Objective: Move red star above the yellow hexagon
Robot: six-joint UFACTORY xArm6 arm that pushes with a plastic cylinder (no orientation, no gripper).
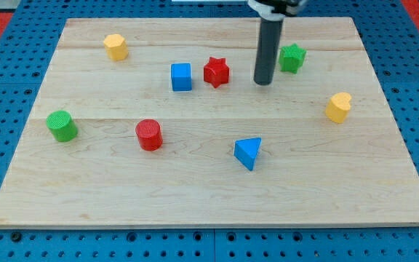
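The red star [216,71] lies on the wooden board, upper middle, just right of a blue cube [182,76]. The yellow hexagon [115,46] sits near the board's top left. My tip [263,82] is the lower end of the dark rod; it stands a little to the right of the red star, apart from it, and just left of a green star [292,57].
A yellow heart-like block [338,107] is at the right. A blue triangle [248,152] lies lower middle. A red cylinder [149,135] and a green cylinder [62,125] are at the left. The board's edge [209,224] borders blue pegboard.
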